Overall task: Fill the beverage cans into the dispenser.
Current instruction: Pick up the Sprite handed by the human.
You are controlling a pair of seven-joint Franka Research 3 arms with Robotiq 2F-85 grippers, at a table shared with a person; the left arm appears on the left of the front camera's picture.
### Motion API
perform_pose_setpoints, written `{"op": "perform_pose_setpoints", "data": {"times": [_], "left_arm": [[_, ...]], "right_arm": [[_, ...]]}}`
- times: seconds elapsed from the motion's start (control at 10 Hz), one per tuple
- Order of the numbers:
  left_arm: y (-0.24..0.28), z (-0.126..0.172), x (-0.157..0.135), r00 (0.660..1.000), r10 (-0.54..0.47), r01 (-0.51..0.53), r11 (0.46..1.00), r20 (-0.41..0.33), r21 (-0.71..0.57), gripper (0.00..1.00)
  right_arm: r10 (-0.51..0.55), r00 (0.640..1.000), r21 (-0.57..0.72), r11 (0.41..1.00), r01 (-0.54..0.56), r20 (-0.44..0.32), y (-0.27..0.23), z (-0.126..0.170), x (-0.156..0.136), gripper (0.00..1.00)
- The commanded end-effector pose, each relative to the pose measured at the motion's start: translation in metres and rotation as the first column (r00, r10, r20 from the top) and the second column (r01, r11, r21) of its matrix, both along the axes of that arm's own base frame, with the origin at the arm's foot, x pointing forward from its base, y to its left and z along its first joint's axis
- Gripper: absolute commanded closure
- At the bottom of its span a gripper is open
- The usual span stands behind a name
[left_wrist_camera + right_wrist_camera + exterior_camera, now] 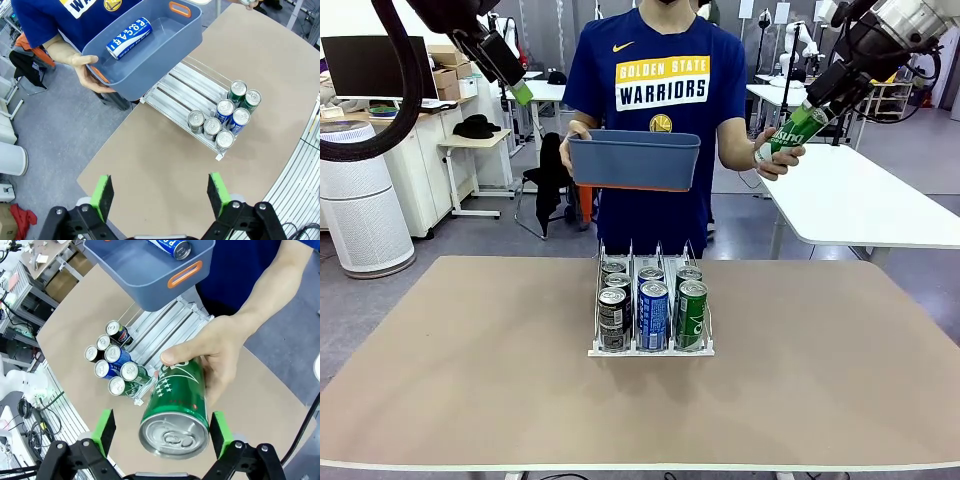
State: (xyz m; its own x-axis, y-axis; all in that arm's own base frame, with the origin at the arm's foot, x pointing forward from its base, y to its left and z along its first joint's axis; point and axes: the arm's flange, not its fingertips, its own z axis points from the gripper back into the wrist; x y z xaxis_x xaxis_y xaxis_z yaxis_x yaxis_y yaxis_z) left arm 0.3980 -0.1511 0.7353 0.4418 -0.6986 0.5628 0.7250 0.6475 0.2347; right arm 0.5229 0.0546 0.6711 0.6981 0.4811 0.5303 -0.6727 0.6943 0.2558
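In the front view the dispenser [620,352] stands on the tabletop [470,380] midway between its left and right edges and nearer the far edge. It holds seven cans crowded at its near end: three black cans [613,318] in the left lane, two blue cans [653,315] in the middle lane and two green cans [692,315] in the right lane. Beyond the far edge a person holds a blue-grey bin [635,165] in one hand [572,132]. Their other hand [772,158] lifts an eighth can, the held green can [792,133], up to the right gripper [820,108], whose arm slants down from the upper right. The left gripper [523,93] hangs high toward the far left corner, angled downward. In the left wrist view the left gripper [160,195] has its pads [103,196] wide apart with nothing between them, above the tabletop's edge. The bin carries one Pocari can [129,37] lying on its side, and the dispenser's far half is bare rails. In the right wrist view the right gripper [162,432] has its jaws spread. The held green can lies between them top-first, gripped by the person's fingers [182,356]. One pad [220,432] sits just beside the can and the other stands clear.
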Motion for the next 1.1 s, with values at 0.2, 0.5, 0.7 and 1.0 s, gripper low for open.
{"op": "perform_pose_setpoints", "data": {"times": [0.2,0.5,0.7,1.0], "left_arm": [[0.0011,-0.0006,0.0000,1.000,0.000,0.000,1.000,-0.001,0.000,0.00],[0.0011,-0.0006,0.0000,1.000,0.000,0.000,1.000,-0.001,0.000,0.00],[0.0011,-0.0006,0.0000,1.000,0.000,0.000,1.000,-0.001,0.000,0.00],[0.0011,-0.0006,0.0000,1.000,0.000,0.000,1.000,-0.001,0.000,0.00]], "right_arm": [[-0.018,0.999,0.034,0.999,0.019,-0.030,0.0000,-0.0084,0.0038,0.00],[-0.012,1.000,0.001,1.000,0.012,-0.019,-0.0011,-0.0074,0.0048,0.00],[-0.012,1.000,0.001,1.000,0.012,-0.019,-0.0011,-0.0074,0.0048,0.00],[-0.030,0.999,0.002,1.000,0.030,-0.015,0.0009,-0.0093,0.0079,0.00]]}}
